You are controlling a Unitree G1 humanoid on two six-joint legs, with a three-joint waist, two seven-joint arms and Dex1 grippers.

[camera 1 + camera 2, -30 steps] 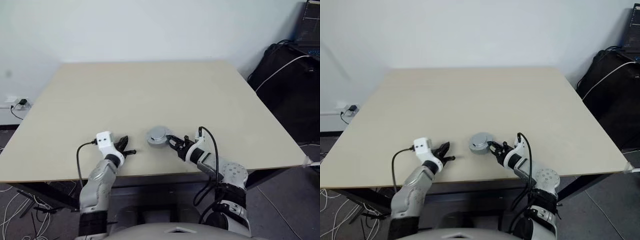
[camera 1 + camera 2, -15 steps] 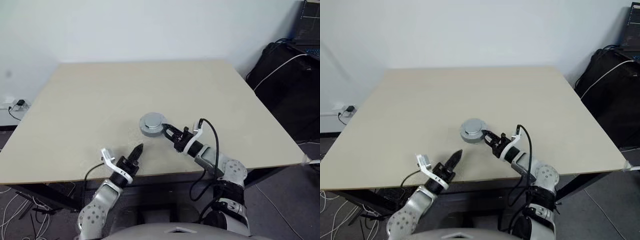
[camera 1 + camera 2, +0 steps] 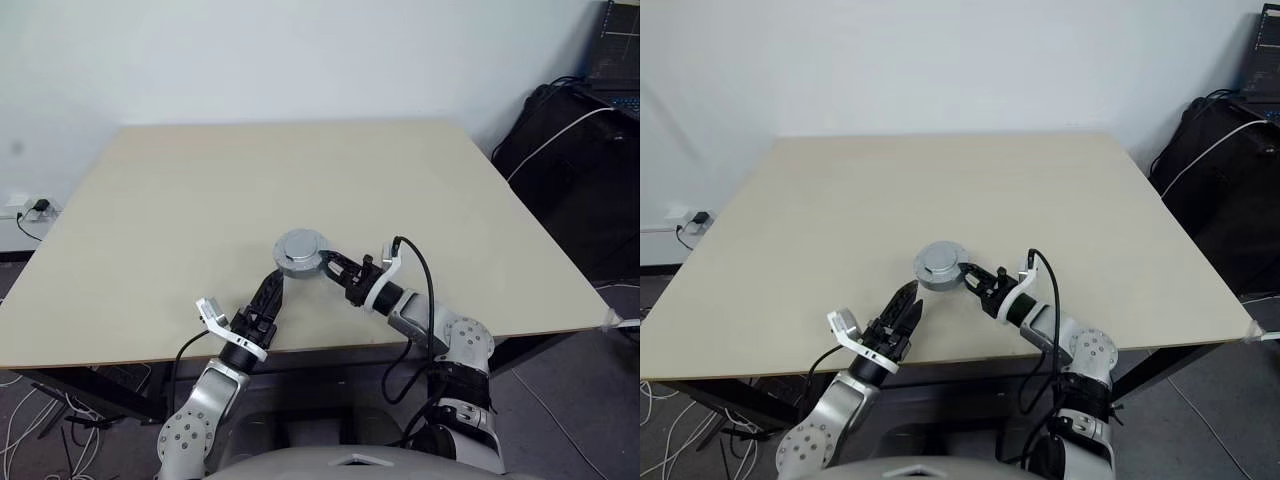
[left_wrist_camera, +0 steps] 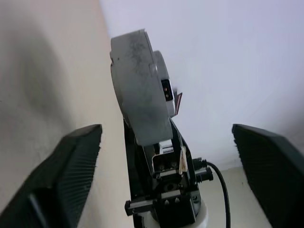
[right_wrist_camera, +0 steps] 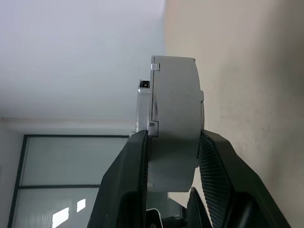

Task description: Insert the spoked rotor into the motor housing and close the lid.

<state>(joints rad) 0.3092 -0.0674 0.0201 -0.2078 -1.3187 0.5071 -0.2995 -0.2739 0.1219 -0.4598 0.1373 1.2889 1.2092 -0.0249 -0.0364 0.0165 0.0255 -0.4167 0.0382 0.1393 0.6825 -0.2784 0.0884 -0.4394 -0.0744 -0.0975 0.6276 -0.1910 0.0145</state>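
A beige table [image 3: 200, 200] is standing against the white wall [image 3: 250, 50], its top bare and carrying nothing; the wall is running along the table's far edge.

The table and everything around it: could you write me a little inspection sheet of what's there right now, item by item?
Surface: beige table, bare apart from the robot's work.
Job's things: closed grey-silver motor housing with the lid on, held just above the table; rotor not visible.
Clutter: nothing seen.
Grippers: right gripper clamps the motor housing by its faces, one finger on each side; left gripper open, fingers spread, pointing at the motor housing without touching it.
Cables: black cable looping off the right wrist; white cable over dark bags; wires at a wall socket.
Surroundings: white wall, dark bags at the right.
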